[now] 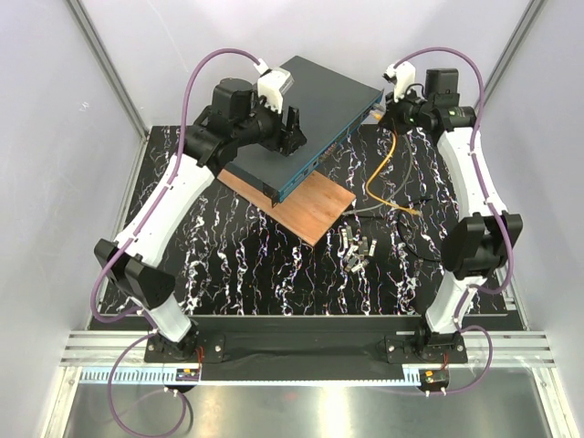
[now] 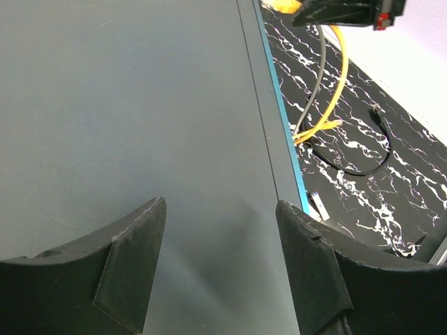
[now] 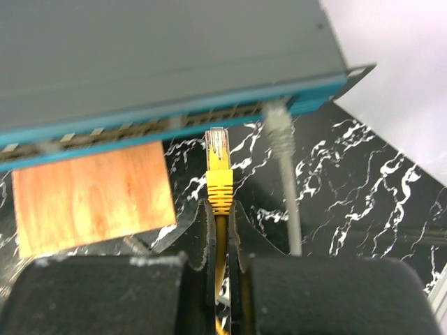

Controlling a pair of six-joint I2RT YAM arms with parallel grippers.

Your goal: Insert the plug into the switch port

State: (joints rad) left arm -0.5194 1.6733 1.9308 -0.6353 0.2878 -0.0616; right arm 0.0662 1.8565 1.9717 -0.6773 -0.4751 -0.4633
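Note:
The switch (image 1: 310,109) is a flat dark grey box with a teal front face (image 3: 174,125) that carries a row of ports. My right gripper (image 3: 221,204) is shut on the yellow boot of the plug (image 3: 218,157). The plug's clear tip points at the port row and stands just short of it, left of a plugged-in grey cable (image 3: 283,153). In the top view the right gripper (image 1: 387,111) is at the switch's right front corner, with the yellow cable (image 1: 381,169) trailing down the mat. My left gripper (image 2: 220,204) is open and empty, its fingers spread over the switch's top (image 2: 140,105).
A wooden board (image 1: 315,208) lies under the switch's front. Small grey metal modules (image 1: 358,248) and a black cable (image 1: 415,245) lie on the marbled mat near the right arm. White walls and metal frame rails surround the table.

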